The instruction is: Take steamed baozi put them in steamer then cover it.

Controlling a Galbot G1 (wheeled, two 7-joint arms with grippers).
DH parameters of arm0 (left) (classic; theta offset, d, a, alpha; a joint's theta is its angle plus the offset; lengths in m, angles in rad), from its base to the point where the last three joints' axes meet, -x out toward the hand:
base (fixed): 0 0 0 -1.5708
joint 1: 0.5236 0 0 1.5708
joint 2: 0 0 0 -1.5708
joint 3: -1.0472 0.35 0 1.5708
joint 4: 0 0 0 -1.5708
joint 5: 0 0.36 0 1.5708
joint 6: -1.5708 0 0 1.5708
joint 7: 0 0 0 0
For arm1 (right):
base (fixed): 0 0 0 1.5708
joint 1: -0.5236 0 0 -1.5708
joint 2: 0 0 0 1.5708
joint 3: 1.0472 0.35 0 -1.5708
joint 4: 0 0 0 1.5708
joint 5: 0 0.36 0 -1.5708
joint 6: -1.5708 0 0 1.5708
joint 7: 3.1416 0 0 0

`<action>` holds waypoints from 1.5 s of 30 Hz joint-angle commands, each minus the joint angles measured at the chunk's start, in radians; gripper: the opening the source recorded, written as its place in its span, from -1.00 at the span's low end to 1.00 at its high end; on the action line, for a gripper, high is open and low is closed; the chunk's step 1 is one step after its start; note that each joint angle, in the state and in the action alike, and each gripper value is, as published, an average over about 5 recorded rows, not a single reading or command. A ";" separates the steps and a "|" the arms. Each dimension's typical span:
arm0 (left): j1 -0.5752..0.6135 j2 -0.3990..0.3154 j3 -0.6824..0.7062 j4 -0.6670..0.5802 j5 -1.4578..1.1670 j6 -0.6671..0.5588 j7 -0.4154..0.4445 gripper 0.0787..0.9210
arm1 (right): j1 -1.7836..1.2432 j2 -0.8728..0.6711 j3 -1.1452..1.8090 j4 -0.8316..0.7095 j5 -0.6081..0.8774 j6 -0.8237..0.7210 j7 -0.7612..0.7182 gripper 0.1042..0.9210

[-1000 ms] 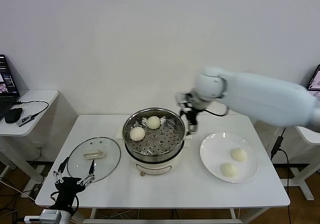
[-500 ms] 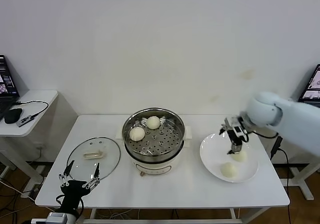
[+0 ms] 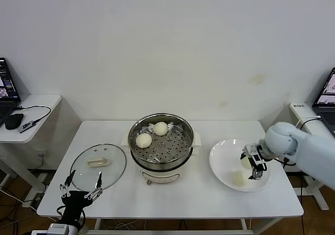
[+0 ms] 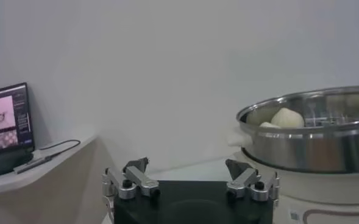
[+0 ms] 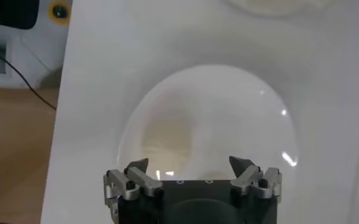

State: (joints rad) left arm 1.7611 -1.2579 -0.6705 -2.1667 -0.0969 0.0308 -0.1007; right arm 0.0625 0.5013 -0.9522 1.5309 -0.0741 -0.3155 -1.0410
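White table [image 3: 178, 203] against a plain white wall. Two smooth round cream-white steamed buns [image 3: 241, 178] lie on a flat white plate [image 3: 222, 164] at the robot's right; two more sit inside the shiny steel perforated steamer basket [image 3: 180, 146] on its cream pot body. Buns look soft, light and easily dented, so I'd pinch gently across the widest part of the dome, low on the sides. Right gripper [image 3: 254, 163] hovers over the plate with jaws spread wide, holding nothing. Clear glass lid with beige bar handle [image 3: 98, 164] lies flat left of the steamer. Left gripper [image 3: 81, 188], also wide and empty, waits near the lid's front edge.
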 commanded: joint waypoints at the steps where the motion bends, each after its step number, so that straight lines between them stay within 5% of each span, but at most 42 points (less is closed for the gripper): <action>1: -0.001 0.001 -0.003 0.007 -0.001 0.000 0.000 0.77 | -0.163 0.048 0.093 -0.090 -0.050 0.009 0.005 0.76; 22: -0.006 0.000 -0.010 0.022 -0.002 0.000 0.000 0.77 | -0.176 0.141 0.116 -0.167 -0.044 -0.014 0.026 0.67; 33: -0.003 -0.004 -0.010 0.014 -0.001 -0.001 -0.001 0.77 | -0.129 0.117 0.110 -0.152 -0.031 -0.019 -0.022 0.38; 45: -0.007 0.001 -0.005 -0.001 -0.002 0.000 -0.001 0.77 | 0.071 0.027 0.118 -0.091 0.047 -0.028 -0.069 0.33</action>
State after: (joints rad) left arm 1.7545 -1.2580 -0.6763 -2.1666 -0.0990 0.0302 -0.1021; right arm -0.0150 0.5850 -0.8461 1.4058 -0.0779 -0.3386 -1.0761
